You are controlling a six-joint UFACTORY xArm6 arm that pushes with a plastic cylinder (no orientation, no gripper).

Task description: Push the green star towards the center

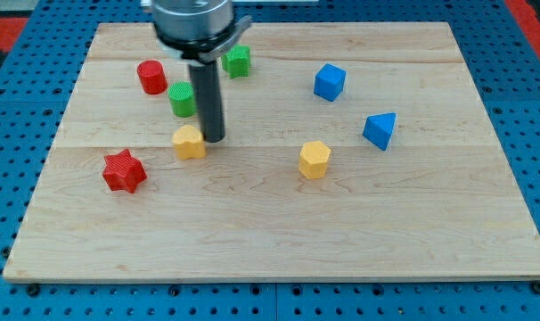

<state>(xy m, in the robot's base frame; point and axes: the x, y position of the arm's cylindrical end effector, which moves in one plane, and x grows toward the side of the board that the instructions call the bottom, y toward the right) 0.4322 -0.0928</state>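
The green star (238, 61) sits near the board's top, left of centre, partly hidden behind the arm's housing. My tip (214, 139) rests on the board well below the star, just right of a yellow block (189, 142) and touching or nearly touching it. A green cylinder (182, 99) stands just left of the rod, between the star and the yellow block.
A red cylinder (151, 77) stands at the upper left and a red star (124, 171) at the left. A yellow hexagonal block (314, 160) lies right of centre. A blue cube (329, 82) and a blue triangular block (380, 130) lie at the right. The wooden board (279, 241) sits on a blue pegboard.
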